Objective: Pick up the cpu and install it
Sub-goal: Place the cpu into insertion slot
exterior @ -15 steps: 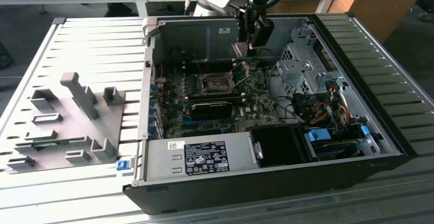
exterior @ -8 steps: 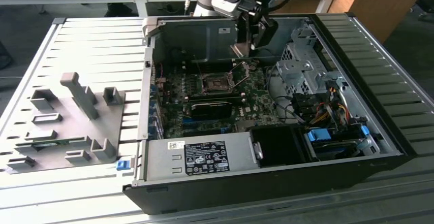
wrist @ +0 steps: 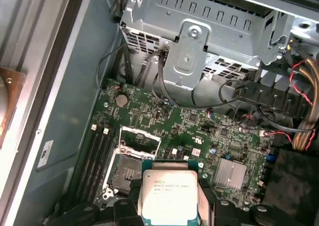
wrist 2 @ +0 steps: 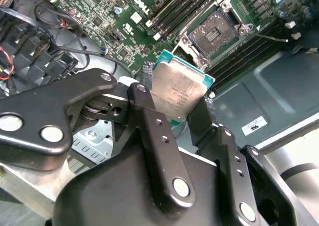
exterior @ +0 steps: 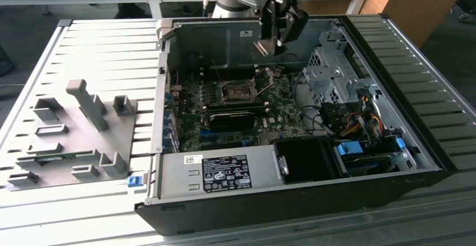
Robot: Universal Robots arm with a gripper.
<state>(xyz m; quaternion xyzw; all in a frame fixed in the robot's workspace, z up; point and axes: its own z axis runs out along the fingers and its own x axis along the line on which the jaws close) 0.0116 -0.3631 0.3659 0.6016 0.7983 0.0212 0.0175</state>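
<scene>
Jaws clamped on the cpu (wrist 2: 178, 91), silvery top showing between 2 black fingers (wrist 2: 149, 121), the gripper (wrist 2: 174, 109) hangs over the open computer case (exterior: 215, 34), above the green motherboard (wrist: 164, 121) and its open, dark-framed socket (wrist 2: 214, 32).

We see a ribbed grey table (exterior: 97, 45) carrying an open computer case (exterior: 297, 201) (lying on its side), with a grey fixture plate (exterior: 74, 140) and a small blue piece (exterior: 135, 180) beside it, toward the exterior view's left.

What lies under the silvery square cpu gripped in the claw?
Below the silvery square cpu, held by the black claw, lie the green motherboard and its open dark metal-framed socket; the chip hides the board directly behind it.
</scene>
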